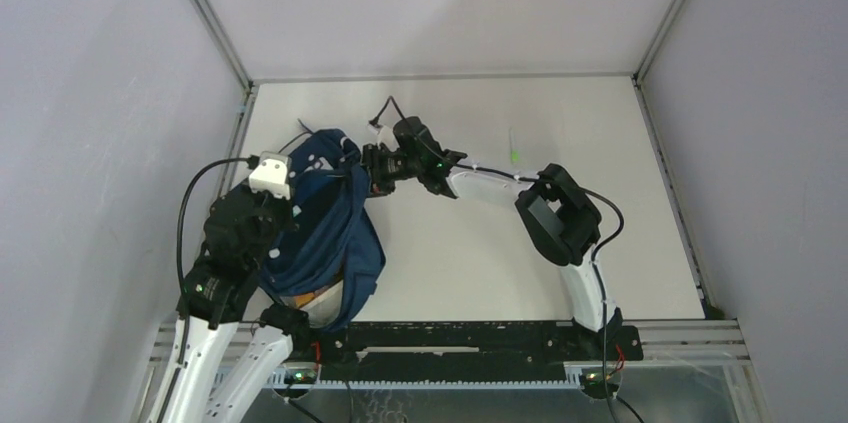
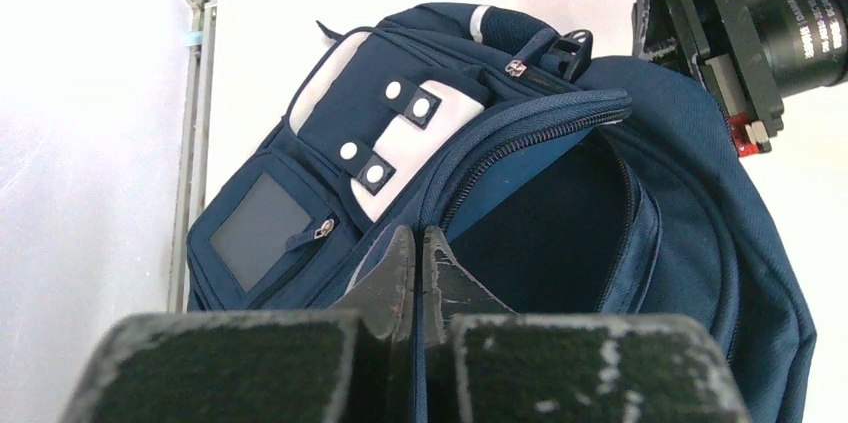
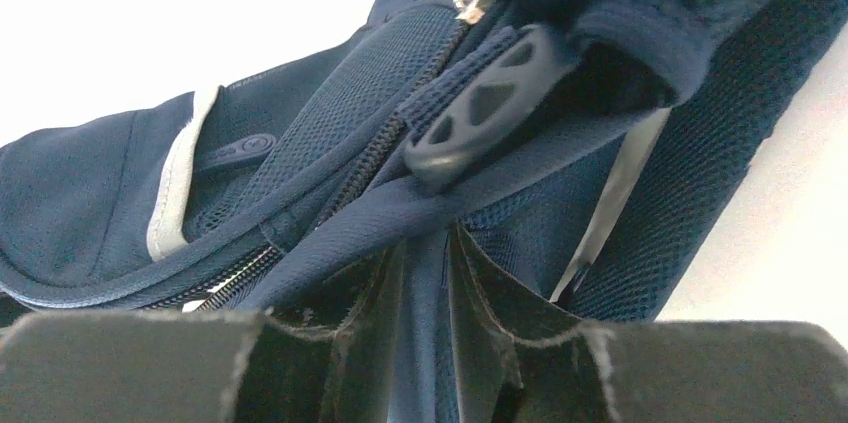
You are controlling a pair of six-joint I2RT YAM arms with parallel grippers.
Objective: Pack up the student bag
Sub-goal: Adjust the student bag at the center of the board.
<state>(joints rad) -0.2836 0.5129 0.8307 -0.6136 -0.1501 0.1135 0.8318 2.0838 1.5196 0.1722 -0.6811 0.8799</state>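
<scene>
The student bag (image 1: 335, 223), a navy backpack, is held up between both arms at the table's left. In the left wrist view its white-patched front (image 2: 400, 123) faces up and the main compartment (image 2: 550, 223) gapes open and dark. My left gripper (image 2: 418, 235) is shut on the zipper rim of that opening; from above it sits at the bag's left side (image 1: 285, 205). My right gripper (image 1: 372, 171) is slightly open around navy fabric at the bag's top, beside a black plastic buckle (image 3: 480, 108). The right gripper also shows in the left wrist view (image 2: 720, 33).
An orange and white thing (image 1: 312, 297) shows under the bag's near end. A small green item (image 1: 515, 155) lies on the white table (image 1: 480, 253) at the far middle right. A metal frame rail (image 2: 190, 123) and wall stand close on the left.
</scene>
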